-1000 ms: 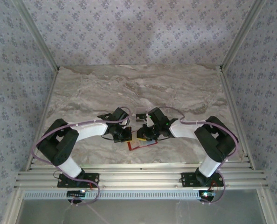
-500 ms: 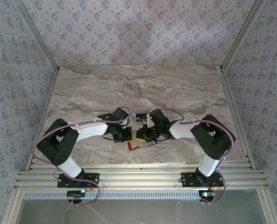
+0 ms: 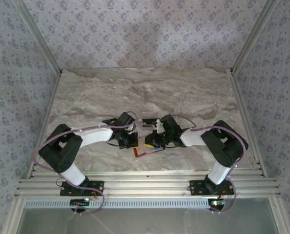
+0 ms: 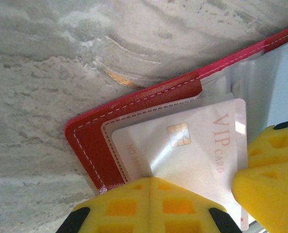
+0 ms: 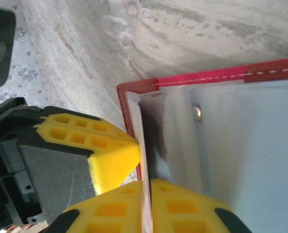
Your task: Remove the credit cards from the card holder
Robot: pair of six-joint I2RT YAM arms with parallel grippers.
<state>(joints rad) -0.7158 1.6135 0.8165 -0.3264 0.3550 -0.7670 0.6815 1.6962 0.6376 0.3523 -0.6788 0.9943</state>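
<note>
The card holder is recorded as a red, leather-like material with a low sheen and pale stitching along its edge. Its inner pocket is faced with clear, glossy plastic film, creased and reflective. A small bright metal stud is noted on the pale grey inner panel, which appears smooth and satin. The credit card is seen as smooth, glossy white plastic with a metallic gold chip. The left gripper and right gripper are fitted with matt yellow pads of faintly grainy finish; plastic or foam cannot be told. The table is observed as marbled grey, matt and slightly rough.
</note>
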